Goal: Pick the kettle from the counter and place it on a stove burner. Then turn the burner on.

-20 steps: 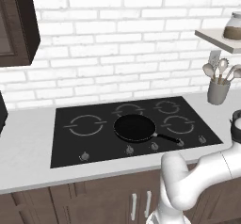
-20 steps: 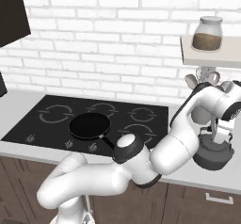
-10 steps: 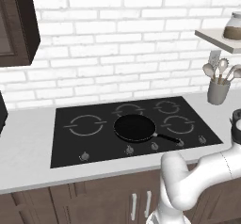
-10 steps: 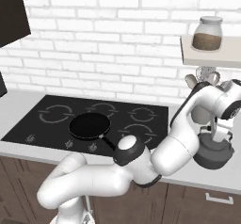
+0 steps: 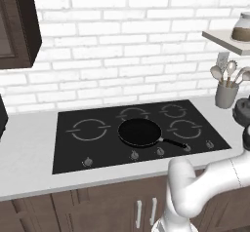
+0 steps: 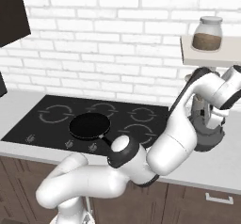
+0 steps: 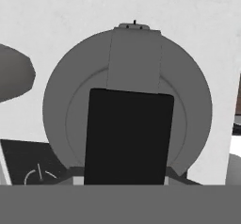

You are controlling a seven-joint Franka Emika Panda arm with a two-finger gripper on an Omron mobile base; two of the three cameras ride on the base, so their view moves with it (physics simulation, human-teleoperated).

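Observation:
The kettle (image 6: 210,141) hangs above the pale counter (image 6: 221,165) just right of the stove, squat and silvery-grey. My gripper (image 6: 207,124) reaches straight down onto its top and is shut on the dark arched handle. From the hand view I look down on the kettle's round body (image 7: 188,105), with the dark handle (image 7: 128,136) lying across its middle and the spout pointing to the top of the picture. The fingertips themselves are hidden against the handle. The stove's nearest burner (image 6: 137,132) lies left of the kettle.
A black frying pan (image 5: 140,132) sits on the front middle burner, its handle pointing right. The burner knobs (image 5: 134,154) run along the stove's front edge. A grey utensil cup (image 5: 226,93) stands by the wall under a shelf holding a jar (image 6: 207,34).
The jaws have closed onto the kettle's handle. The arm and kettle have moved up.

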